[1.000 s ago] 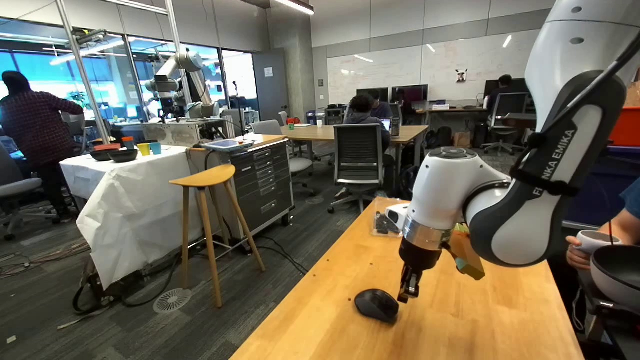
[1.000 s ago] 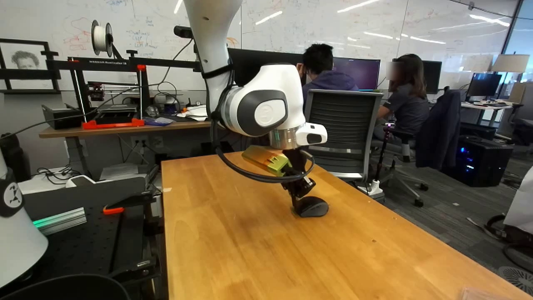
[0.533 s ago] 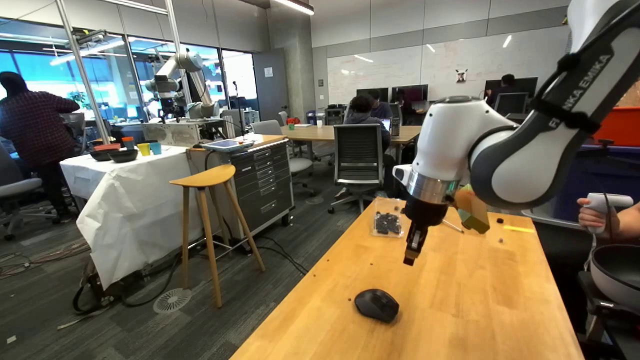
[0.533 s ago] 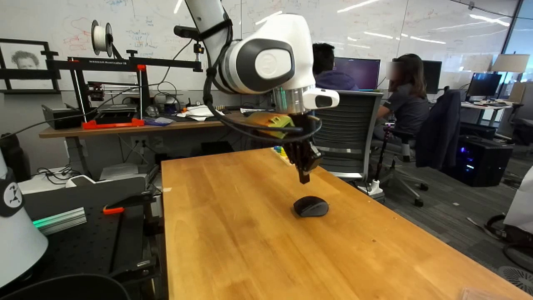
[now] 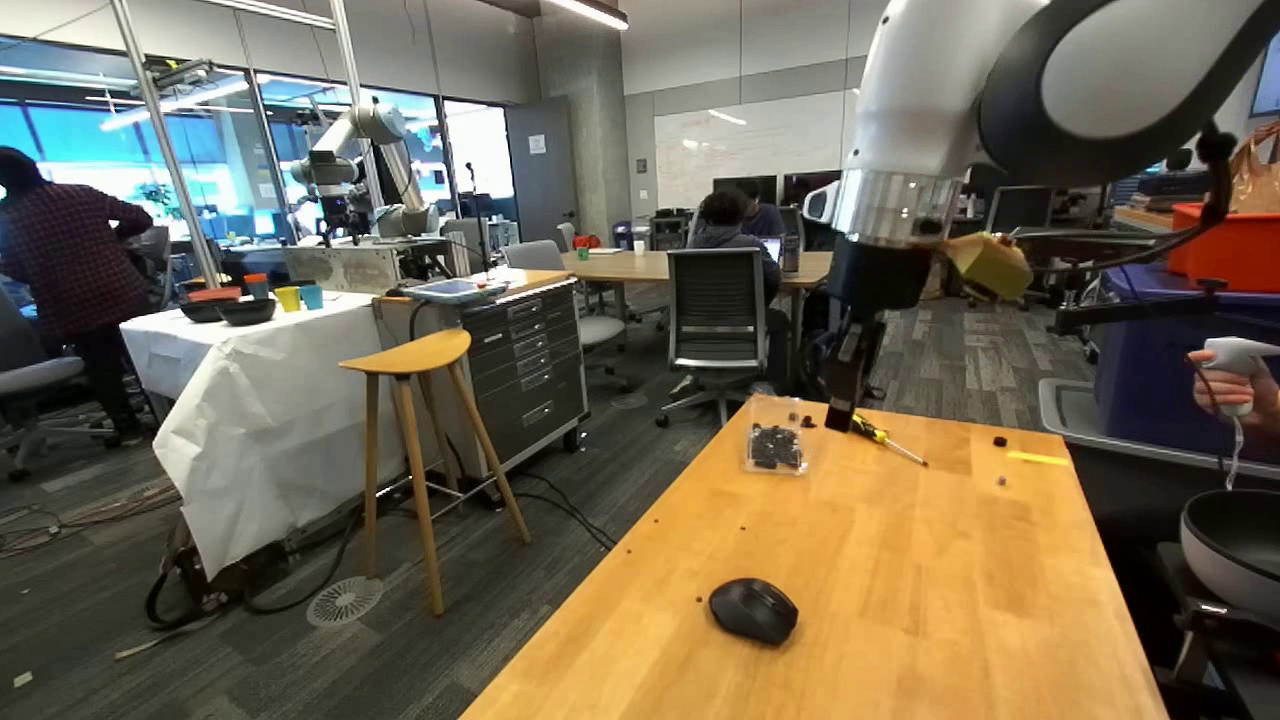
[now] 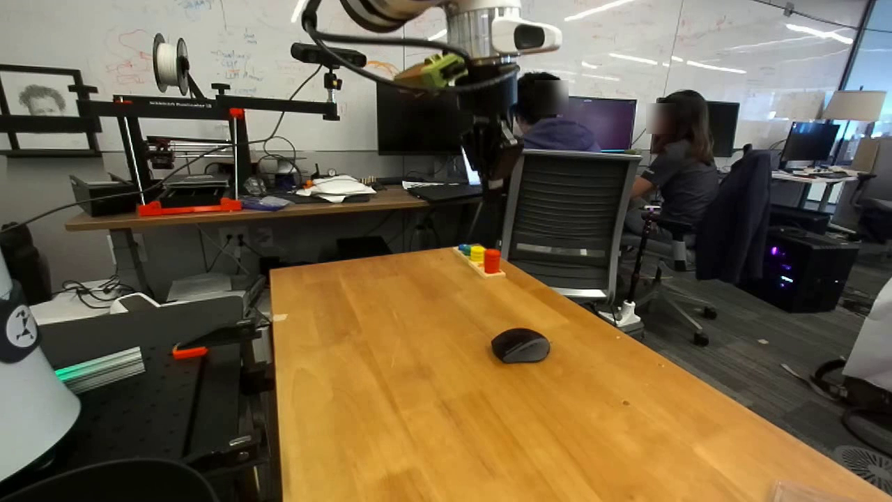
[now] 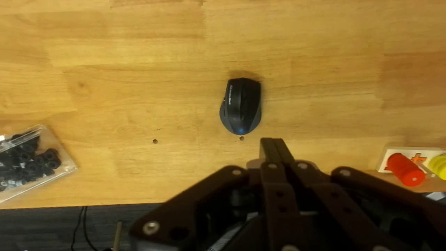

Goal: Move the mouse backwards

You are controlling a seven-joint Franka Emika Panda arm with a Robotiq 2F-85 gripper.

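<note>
On the long, pale-brown wooden tabletop [image 5: 880, 640], nearest us in an exterior view, one small, black, rounded plastic mouse [image 5: 754, 611] sits flat. From the wrist view we count two small, dark, sharp-edged dots [image 7: 155, 141] on the wood, one of them just beside the mouse's rounded end. Farther along we find one clear plastic box [image 7: 48, 141] of black bits [image 5: 775, 447] too many to count, one slim screwdriver [image 5: 872, 432] with a yellow-and-black handle, one thin yellow strip [image 5: 1037, 458], and one pale wooden board [image 7: 425, 150] bearing red, yellow and blue pieces [image 6: 492, 261]. One black, two-fingered gripper [image 7: 273, 141] hangs high above the tabletop, well apart from the mouse, and we see its two slim fingers [image 7: 270, 150] pressed together, side by side. One white-and-grey robot arm [image 5: 920, 80] carries it, reaching in from the upper right of an exterior view, with its end aimed down and the fingertips lowest. Past the tabletop's edge we make out one wooden stool [image 5: 410, 350] with a half-round seat and, farther off, a grey-framed office chair [image 5: 717, 305] with a black ribbed back.
</note>
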